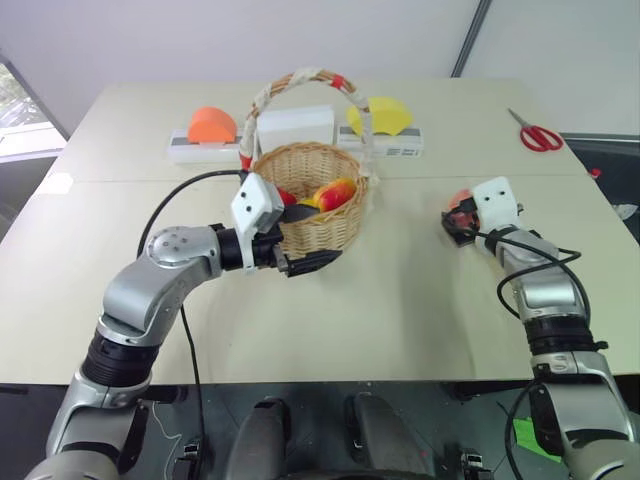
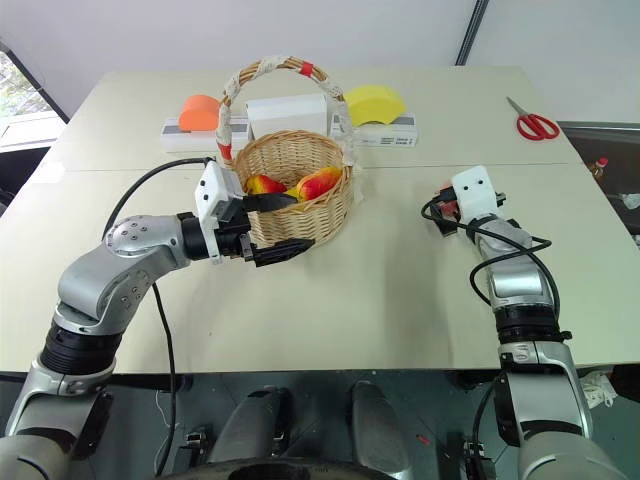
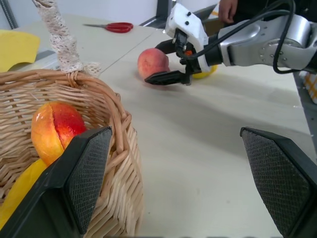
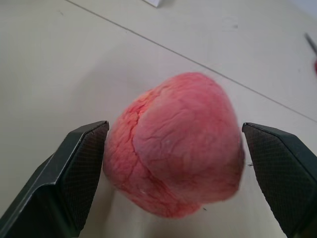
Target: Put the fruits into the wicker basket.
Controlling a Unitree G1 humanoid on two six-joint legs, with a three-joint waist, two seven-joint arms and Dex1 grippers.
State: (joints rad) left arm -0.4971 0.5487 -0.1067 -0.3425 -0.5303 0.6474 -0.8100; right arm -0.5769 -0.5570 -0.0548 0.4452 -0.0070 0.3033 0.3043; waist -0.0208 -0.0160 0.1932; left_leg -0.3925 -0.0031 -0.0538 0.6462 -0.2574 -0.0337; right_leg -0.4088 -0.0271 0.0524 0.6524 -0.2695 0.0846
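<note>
The wicker basket (image 1: 322, 228) stands mid-table with a red-and-yellow mango (image 1: 337, 192) and another yellow fruit (image 3: 19, 191) inside. My left gripper (image 1: 306, 238) is open at the basket's near rim, one finger over the rim and the other in front of the wall, holding nothing. To the right, a pink peach (image 4: 178, 144) lies on the table. My right gripper (image 1: 458, 222) is open around it, a finger on each side. A yellow lemon (image 3: 206, 73) lies under my right wrist.
Behind the basket are a white box (image 1: 295, 125) and orange (image 1: 212, 125) and yellow (image 1: 380, 115) wedges on white blocks. Red scissors (image 1: 540, 135) lie at the far right. A person's hand (image 3: 228, 10) shows beyond the table.
</note>
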